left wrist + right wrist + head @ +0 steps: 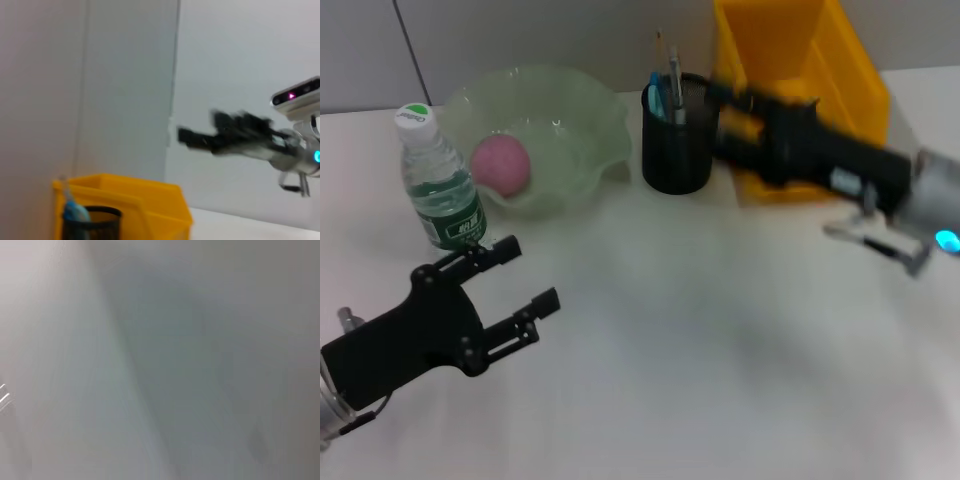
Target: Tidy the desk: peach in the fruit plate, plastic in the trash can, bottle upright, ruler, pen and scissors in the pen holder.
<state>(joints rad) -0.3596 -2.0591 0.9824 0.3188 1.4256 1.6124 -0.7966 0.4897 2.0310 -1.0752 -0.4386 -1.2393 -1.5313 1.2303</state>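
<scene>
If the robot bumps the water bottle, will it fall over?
Maybe. The water bottle stands upright, tall and narrow, so a push near its cap would probably tip it. It looks fairly full, which likely steadies it. Once down, its round body could roll.

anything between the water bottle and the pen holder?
Head view: the green fruit plate with the peach sits between the bottle and the pen holder.

Peach (501, 164) in the fruit plate (580, 120), bottle (439, 182) left, pen holder (676, 140) right.
</scene>
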